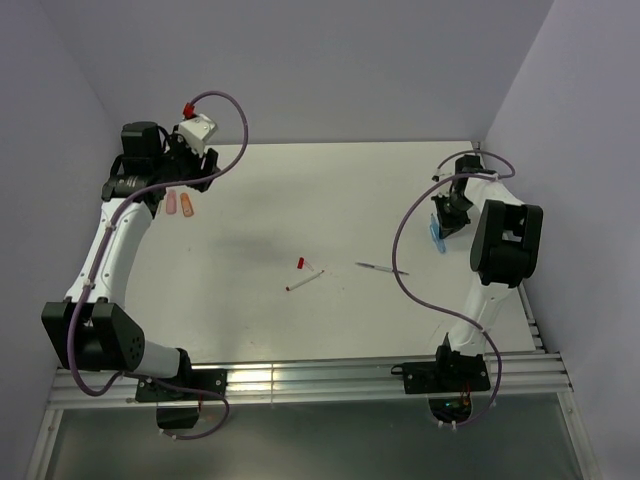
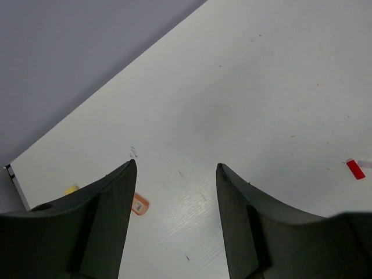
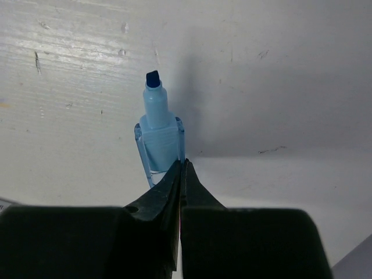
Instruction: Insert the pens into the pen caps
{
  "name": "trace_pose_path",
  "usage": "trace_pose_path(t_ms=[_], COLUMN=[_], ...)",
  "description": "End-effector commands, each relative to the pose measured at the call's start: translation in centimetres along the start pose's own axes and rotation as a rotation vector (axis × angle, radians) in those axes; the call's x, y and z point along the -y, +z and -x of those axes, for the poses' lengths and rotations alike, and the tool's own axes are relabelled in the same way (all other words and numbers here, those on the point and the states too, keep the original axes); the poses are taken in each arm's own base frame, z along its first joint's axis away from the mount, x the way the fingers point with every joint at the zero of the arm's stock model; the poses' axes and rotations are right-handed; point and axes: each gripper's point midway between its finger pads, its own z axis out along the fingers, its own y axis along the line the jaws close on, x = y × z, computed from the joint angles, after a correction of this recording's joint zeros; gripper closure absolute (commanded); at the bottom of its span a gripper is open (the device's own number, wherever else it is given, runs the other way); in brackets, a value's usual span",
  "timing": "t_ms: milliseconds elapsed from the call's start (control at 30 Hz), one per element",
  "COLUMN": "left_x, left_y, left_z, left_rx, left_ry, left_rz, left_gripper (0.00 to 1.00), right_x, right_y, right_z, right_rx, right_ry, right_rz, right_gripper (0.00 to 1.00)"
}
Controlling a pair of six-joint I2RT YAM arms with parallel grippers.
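Nothing legible (label on orange pen blurred).

blue pen, red cap, white pen, white table

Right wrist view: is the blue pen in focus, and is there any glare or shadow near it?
Right wrist view: the blue pen is sharp; glare brightens the table at upper left, and a soft shadow falls to the pen's right. Top external view: the same pen is tiny, its detail lost.
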Motion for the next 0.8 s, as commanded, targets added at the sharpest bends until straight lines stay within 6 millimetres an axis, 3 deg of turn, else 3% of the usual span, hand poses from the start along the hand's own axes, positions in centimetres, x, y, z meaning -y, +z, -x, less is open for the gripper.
trace_pose_path(t_ms=[0,200,367,500,633,733,767], left_x=[0.7,0.9,0.8,1.4,3.0,4.7,6.1], left_y=[-0.3,-0.3,-0.4,-0.3,-0.7,-0.9,-1.1], left_z=[1.1,1.0,1.0,0.8,1.2,0.7,0.0], left_rx=[0.035,0.030,0.032,0.041,0.097,0.146,0.165], left_ry=[0.080,0.072,0.072,0.084,0.146,0.263,0.307], left_rz=[-0.031,-0.040,-0.031,-0.061,-0.131,-0.205,-0.245], left_gripper=[0.38,0.38,0.39,0.38,0.37,0.36,0.36], right_x=[-0.3,-0.8,-1.2,-2.1,-4.9,-8.1,-9.7], right_y=[-0.4,1.0,0.2,-2.5,-5.6,-8.4,-9.0], right_z=[0.2,-0.9,0.0,1.6,2.7,3.1,3.1], right_rx=[0.024,-0.019,0.015,0.097,0.179,0.251,0.266], right_ry=[0.009,0.016,0.017,0.003,-0.011,-0.006,-0.019], right_rz=[-0.009,0.013,0.030,0.072,0.198,0.345,0.397], right_gripper=[1.00,1.00,1.00,1.00,1.00,1.00,1.00])
